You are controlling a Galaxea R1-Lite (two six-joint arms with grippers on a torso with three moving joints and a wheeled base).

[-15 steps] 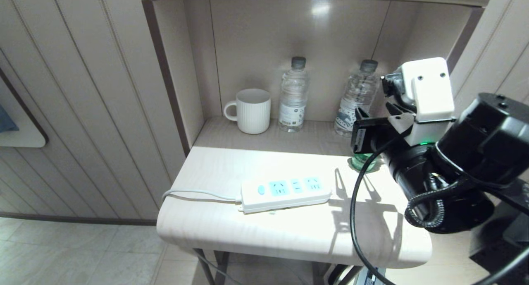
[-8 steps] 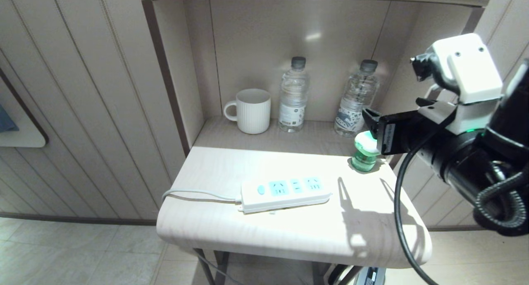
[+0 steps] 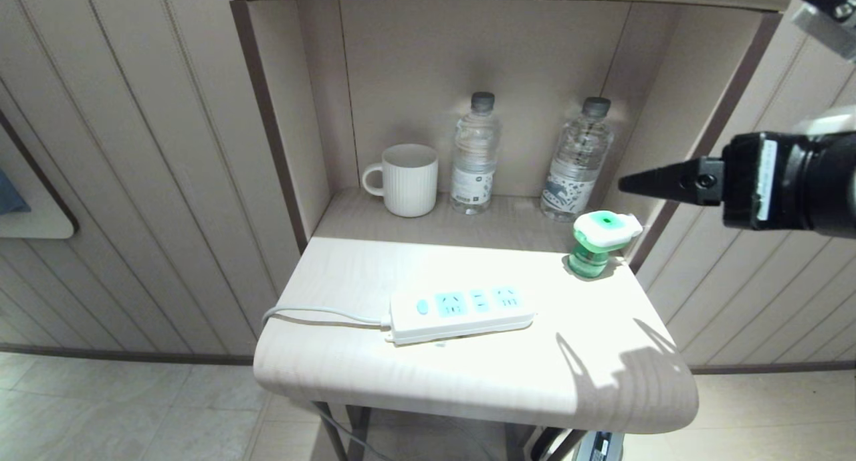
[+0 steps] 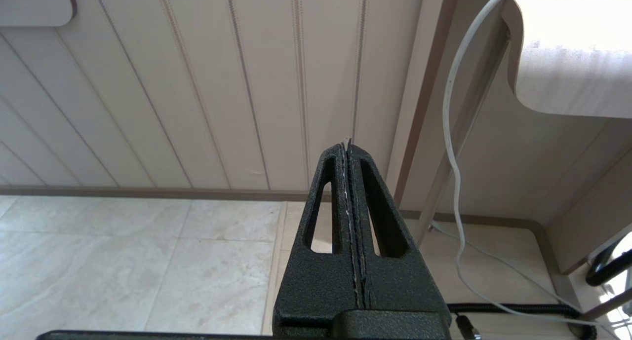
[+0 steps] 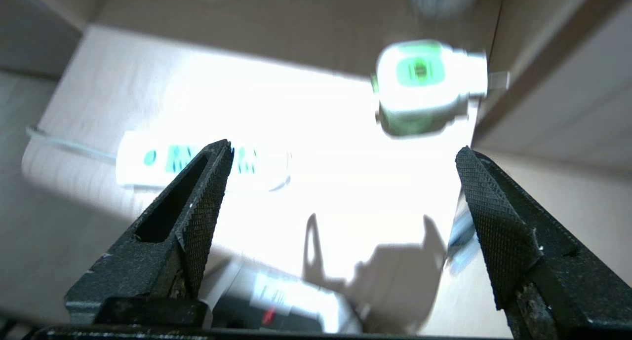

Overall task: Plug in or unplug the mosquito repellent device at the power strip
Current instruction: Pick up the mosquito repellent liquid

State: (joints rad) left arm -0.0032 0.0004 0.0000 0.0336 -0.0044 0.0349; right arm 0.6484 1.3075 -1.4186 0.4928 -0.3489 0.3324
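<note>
At the counter's (image 3: 468, 374) two o'clock corner, mosquito repellent device (image 3: 600, 243) now stands free, unplugged, well apart from power strip (image 3: 461, 310). My right claw (image 5: 340, 182) has let go, spread wide, lifted away; unplugging looks done.

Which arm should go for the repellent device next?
Right. Its gripper hangs open-jawed above the mosquito repellent device; the left gripper sits shut, low beside the table.

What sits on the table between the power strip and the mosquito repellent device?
Nothing: in the head view only bare tabletop separates the power strip from the mosquito repellent device.
</note>
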